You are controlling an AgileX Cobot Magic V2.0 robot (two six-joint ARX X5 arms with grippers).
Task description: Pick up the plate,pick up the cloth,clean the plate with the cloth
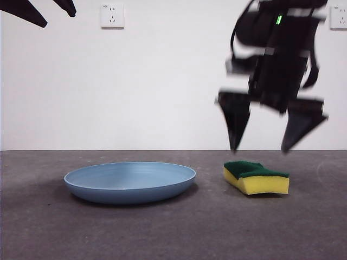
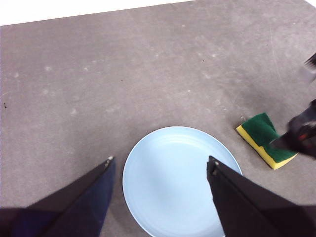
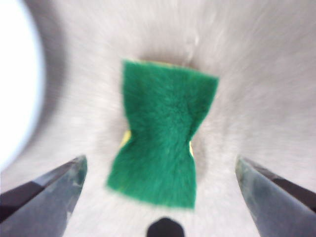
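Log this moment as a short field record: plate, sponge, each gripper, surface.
plate: light-blue plate, flat on the table, untouched
sponge: yellow sponge, green layer up, beside the plate, apart from it
right gripper: right gripper above the sponge, jaws open, blurred
left gripper: left gripper high over the plate, jaws open
surface: grey table
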